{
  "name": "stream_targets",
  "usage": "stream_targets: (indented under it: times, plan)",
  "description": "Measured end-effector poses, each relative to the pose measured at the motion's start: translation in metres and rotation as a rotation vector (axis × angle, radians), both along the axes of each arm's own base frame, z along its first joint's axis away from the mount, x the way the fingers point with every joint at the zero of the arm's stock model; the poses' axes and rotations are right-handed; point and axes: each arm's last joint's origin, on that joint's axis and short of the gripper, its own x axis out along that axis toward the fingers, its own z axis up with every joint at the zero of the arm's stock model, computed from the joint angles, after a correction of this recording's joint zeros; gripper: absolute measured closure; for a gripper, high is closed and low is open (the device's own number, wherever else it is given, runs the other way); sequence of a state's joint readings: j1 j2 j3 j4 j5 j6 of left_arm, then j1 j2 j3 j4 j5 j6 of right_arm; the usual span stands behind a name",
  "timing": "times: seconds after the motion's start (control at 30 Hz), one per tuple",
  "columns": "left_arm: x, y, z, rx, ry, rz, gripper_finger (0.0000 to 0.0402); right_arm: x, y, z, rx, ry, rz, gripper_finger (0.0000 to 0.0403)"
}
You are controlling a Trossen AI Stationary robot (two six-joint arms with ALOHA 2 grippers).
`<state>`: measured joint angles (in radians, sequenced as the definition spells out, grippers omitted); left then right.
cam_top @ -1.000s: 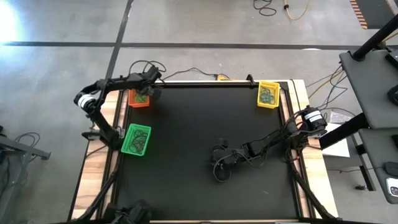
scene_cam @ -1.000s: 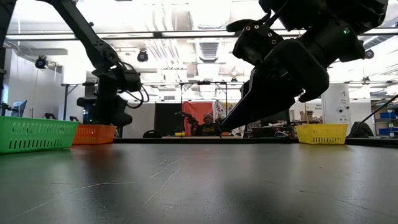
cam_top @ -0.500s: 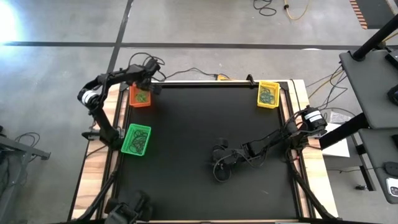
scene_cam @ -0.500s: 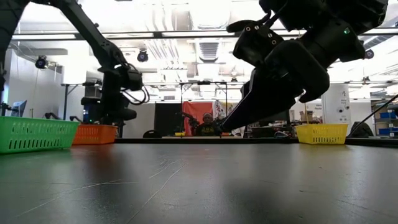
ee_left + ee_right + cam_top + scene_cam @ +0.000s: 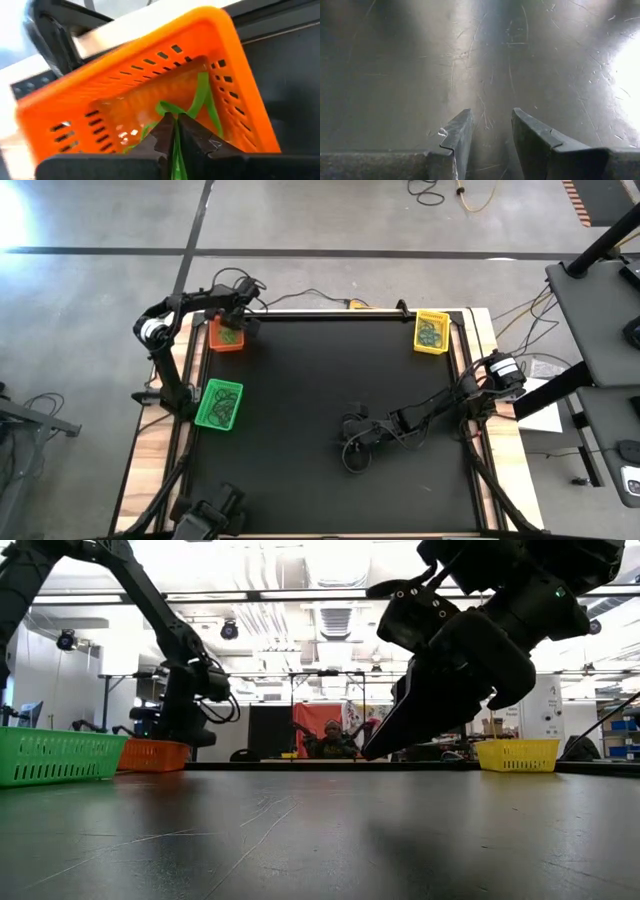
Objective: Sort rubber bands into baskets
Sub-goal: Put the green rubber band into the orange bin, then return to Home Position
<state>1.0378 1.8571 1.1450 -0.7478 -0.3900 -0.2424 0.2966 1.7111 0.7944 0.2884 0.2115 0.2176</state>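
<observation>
My left gripper (image 5: 232,326) stands over the orange basket (image 5: 225,338) at the table's far left and is shut on a green rubber band (image 5: 199,97). More green bands (image 5: 145,131) lie on the basket's floor. The bright green basket (image 5: 219,404) at the left edge and the yellow basket (image 5: 431,332) at the far right each hold a heap of bands. My right gripper (image 5: 352,438) hangs open and empty just above the bare black mat (image 5: 485,60) right of the table's middle. My left gripper pinches the green rubber band between its two shut fingers (image 5: 162,131), which point down into the orange basket from above. The band's free loop (image 5: 202,92) reaches past the fingertips inside the basket. Whether it rests on the floor, I cannot tell.
Black cables (image 5: 300,298) run along the table's far edge. Wooden strips border the black mat on the left and right. A person (image 5: 333,740) sits in the room beyond the table. The mat between the baskets (image 5: 330,370) is bare.
My left arm has swung its elbow toward the far edge while its gripper has stayed over the orange basket. In the low view it has shifted a little toward the table's middle.
</observation>
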Motion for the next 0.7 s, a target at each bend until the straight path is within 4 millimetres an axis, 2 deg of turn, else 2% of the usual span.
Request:
stream_targets:
  times: [0.17, 0.4, 0.53, 0.7]
  plan:
    - [-0.001, -0.001, 0.0, -0.012, 0.037, -0.032, 0.0355, 0.0, 0.0, 0.0, 0.0, -0.001, 0.0, 0.0273]
    - [0.001, -0.008, 0.011, 0.013, 0.09, -0.059, 0.0261, 0.0, 0.0, 0.0, 0.006, -0.001, -0.005, 0.0273]
    - [0.005, -0.022, 0.035, -0.008, 0.077, -0.102, 0.0225, 0.0, 0.0, 0.0, -0.009, -0.008, -0.012, 0.0273]
    - [0.012, -0.055, 0.086, 0.06, 0.018, -0.194, 0.0202, 0.004, -0.001, 0.005, -0.054, -0.075, -0.042, 0.0273]
